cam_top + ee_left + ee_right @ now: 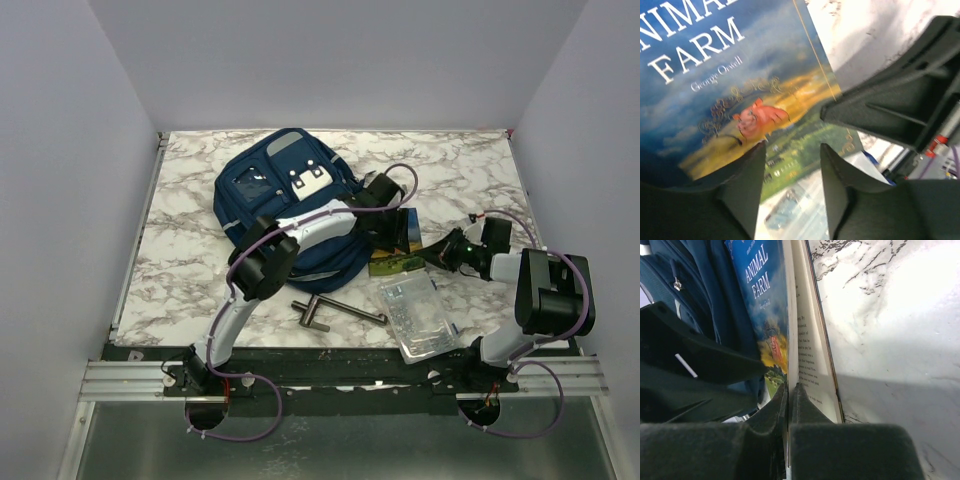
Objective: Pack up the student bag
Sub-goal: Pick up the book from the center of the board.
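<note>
The navy student bag (285, 195) lies at the table's middle, and its blue fabric shows in the right wrist view (695, 285). A book titled Animal Farm (403, 240) lies against the bag's right side. My right gripper (432, 255) is shut on the book's front cover (765, 300), with both fingers (789, 387) pinching its right edge so the pages fan open. My left gripper (385, 228) hovers open just above the book (740, 75), and its jaws (792, 147) are empty over the cover's lower corner.
A clear plastic pouch (418, 315) lies near the front edge on the right. A dark metal T-shaped tool (335, 310) lies in front of the bag. The right gripper's black body (900, 100) is close beside my left fingers. Grey walls enclose the marble table (190, 240).
</note>
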Available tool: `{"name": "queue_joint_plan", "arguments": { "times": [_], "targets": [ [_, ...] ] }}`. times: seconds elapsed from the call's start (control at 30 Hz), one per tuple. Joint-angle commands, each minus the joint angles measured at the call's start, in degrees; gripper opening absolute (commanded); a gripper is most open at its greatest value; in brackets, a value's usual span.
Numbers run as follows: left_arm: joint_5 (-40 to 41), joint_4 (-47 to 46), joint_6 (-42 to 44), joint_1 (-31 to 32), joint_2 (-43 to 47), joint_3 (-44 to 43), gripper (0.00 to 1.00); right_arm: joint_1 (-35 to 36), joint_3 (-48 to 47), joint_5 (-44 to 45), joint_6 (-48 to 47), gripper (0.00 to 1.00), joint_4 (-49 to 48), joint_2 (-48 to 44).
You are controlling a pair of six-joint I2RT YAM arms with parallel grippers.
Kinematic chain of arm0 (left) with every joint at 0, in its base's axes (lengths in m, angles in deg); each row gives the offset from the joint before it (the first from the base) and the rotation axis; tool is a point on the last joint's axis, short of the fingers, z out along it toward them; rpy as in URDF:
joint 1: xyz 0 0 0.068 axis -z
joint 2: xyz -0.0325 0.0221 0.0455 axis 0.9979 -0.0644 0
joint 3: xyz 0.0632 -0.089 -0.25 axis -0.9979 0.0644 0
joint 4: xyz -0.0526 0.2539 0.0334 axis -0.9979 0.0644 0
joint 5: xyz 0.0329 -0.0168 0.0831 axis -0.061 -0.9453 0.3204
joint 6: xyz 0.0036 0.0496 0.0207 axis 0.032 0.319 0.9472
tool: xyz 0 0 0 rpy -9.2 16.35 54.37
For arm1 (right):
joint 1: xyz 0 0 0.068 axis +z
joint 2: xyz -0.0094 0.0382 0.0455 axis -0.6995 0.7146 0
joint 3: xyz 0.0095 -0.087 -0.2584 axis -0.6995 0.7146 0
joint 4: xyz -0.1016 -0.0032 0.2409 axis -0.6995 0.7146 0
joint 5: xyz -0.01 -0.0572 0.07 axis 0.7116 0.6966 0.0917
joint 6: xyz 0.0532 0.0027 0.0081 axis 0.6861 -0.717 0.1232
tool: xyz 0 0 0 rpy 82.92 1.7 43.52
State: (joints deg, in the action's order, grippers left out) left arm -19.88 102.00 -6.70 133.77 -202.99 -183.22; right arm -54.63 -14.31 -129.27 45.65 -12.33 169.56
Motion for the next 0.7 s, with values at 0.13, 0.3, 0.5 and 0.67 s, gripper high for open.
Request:
{"name": "queue_joint_plan", "arguments": {
  "times": [0.13, 0.3, 0.5, 0.67],
  "targets": [
    [-9.60, 1.41, 1.95, -4.36, 17.72, -0.60, 0.64, 0.10, -1.58, -2.36, 7.38, 0.00, -5.69, -0.29],
    [-13.19, -4.52, 1.10, -7.21, 28.78, 9.33, 0.64, -1.10, -2.76, -2.86, 10.07, 0.00, -5.52, -3.03],
    [-15.70, -12.82, -3.13, -11.44, 40.73, 23.64, 0.67, -3.33, -5.26, -6.29, 14.83, 0.00, -4.71, -6.64],
    [-19.02, -20.70, -9.18, -15.67, 47.30, 33.92, 0.72, -4.46, -7.49, -8.24, 19.86, 0.00, -5.40, -11.08]
  ]
}}
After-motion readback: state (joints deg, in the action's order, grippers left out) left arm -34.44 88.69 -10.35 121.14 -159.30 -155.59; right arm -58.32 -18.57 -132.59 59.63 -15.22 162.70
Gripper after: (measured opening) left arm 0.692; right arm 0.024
